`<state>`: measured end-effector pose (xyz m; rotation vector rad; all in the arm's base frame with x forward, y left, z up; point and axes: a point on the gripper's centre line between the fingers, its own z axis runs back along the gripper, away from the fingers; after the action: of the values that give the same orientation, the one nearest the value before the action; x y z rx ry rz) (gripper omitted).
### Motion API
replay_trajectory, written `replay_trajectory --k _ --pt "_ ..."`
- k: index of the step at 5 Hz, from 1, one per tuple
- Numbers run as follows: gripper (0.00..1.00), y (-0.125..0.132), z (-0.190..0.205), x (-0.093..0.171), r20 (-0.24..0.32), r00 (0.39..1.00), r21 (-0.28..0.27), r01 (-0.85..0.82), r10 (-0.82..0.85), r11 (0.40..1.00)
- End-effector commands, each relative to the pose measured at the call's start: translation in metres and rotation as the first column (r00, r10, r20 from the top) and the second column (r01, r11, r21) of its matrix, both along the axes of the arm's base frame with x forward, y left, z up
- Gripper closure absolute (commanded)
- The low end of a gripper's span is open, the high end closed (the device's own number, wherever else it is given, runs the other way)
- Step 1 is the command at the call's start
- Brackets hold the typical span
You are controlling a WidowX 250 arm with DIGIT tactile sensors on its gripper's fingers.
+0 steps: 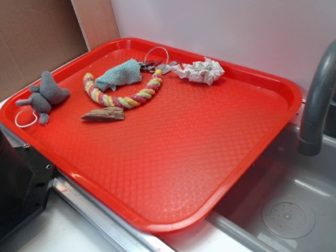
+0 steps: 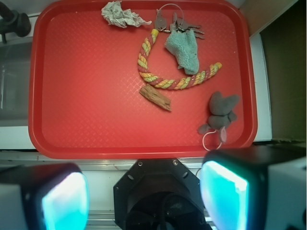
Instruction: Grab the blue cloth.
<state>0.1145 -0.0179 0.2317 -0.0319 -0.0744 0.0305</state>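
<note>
Red tray (image 1: 210, 157) sitting half over a grey sink (image 1: 294, 199), near edge on the white counter (image 1: 47, 231). Blue cloth (image 1: 119, 75) lying flat in the tray's far-left area, tucked inside the curve of the multicolour rope (image 1: 123, 100); right corner of cloth resting on a bunch of keys (image 1: 152, 65) with wire ring. In wrist view, blue cloth (image 2: 183, 50) just below keys (image 2: 180, 24), lower tip overlapping rope (image 2: 163, 79). Crumpled white paper wad (image 1: 201, 71) right of the keys, near tray's far rim. Brown wood chip (image 1: 104, 114) just beside the rope's outer curve, nearer side. Grey plush mouse (image 1: 44, 94) with white loop tail at tray's left edge, apart from the rope. Grey faucet (image 1: 317, 100) at right, over sink. End effector (image 2: 144, 191) seen only in wrist view, fingers (image 2: 223, 194) spread wide, nothing between them, well above and on the near side of tray (image 2: 96, 120), well apart from the cloth.
</note>
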Motion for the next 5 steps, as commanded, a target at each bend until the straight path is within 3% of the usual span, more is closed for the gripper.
replay_trajectory --k 1,2,5 --pt "0.00 0.001 0.002 0.009 0.054 0.998 0.007 -0.023 0.022 1.000" --pt "0.00 0.002 -0.004 0.015 0.054 0.998 0.021 -0.042 0.040 0.999" --pt "0.00 0.044 -0.052 0.055 0.154 0.983 0.113 -0.114 0.096 0.987"
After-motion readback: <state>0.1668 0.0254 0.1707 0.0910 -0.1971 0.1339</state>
